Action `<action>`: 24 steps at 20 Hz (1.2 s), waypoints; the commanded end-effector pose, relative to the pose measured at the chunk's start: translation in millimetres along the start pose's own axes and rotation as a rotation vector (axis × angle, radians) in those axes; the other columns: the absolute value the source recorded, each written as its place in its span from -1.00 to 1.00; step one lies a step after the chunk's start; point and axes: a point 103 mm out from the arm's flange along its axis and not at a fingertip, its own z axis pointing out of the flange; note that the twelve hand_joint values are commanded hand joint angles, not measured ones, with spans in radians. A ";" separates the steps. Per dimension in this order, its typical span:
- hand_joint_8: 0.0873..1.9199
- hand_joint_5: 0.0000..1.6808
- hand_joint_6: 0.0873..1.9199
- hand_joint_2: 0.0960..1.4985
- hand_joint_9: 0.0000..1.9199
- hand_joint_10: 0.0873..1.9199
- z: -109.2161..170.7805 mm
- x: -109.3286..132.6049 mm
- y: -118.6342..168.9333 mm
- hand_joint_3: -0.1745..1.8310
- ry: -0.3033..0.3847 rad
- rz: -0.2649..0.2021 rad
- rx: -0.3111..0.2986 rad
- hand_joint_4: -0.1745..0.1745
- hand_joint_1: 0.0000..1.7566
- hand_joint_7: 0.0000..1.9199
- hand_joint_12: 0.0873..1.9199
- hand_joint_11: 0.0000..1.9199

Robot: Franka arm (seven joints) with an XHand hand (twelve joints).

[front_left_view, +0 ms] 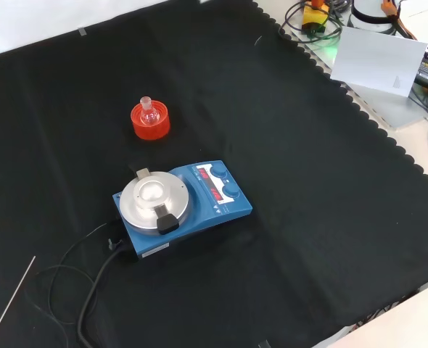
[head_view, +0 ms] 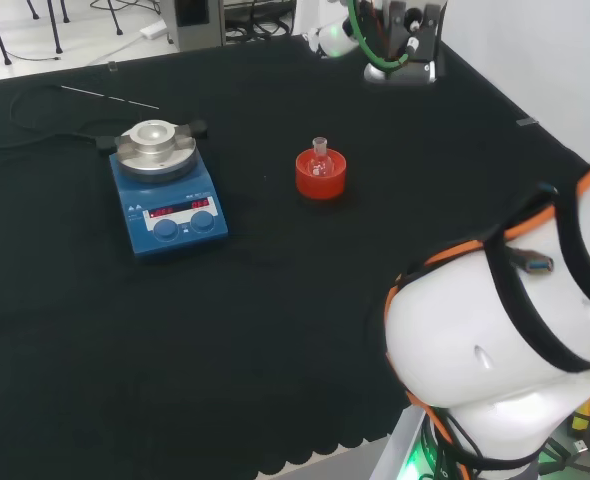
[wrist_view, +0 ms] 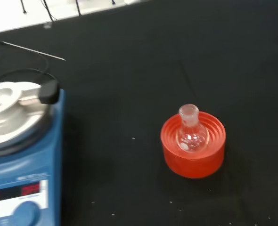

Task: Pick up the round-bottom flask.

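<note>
In the head view, the blue hotplate stirrer [head_view: 169, 195] stands on the black-clothed desk [head_view: 275, 330], near the left. Just beyond, to its right, the clear round-bottom flask [head_view: 321, 158] sits upright in a red ribbed stand [head_view: 320, 178]. The robot hand's state cannot be told.

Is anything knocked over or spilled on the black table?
No, nothing stands out. The little round-bottom flask sits upright in its red ring stand, and the blue hotplate sits flat on the cloth. No spills show.

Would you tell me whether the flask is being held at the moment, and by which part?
Nothing holds it: the round-bottom flask sits untouched in its red ribbed stand.
</note>
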 end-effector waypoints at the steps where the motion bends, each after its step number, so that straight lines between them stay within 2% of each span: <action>1: -0.41 -0.62 -1.00 0.05 -0.68 -0.38 62.7 -35.1 94.7 -0.19 -0.008 0.045 -0.027 -0.24 -0.24 -0.81 0.25 -1.00; 10: -0.41 -0.56 -1.00 -0.07 -0.67 -0.38 125.0 -42.6 123.0 -0.16 0.055 0.070 0.027 -0.23 -0.16 -0.81 0.26 -1.00; 15: -0.41 -0.53 -1.00 -0.09 -0.67 -0.38 147.1 -48.1 128.2 -0.15 0.147 0.074 0.053 -0.23 -0.14 -0.81 0.27 -1.00; 24: -0.40 -0.48 -1.00 -0.12 -0.65 -0.38 174.1 -58.7 132.4 -0.14 0.198 0.073 0.068 -0.24 -0.10 -0.80 0.30 -1.00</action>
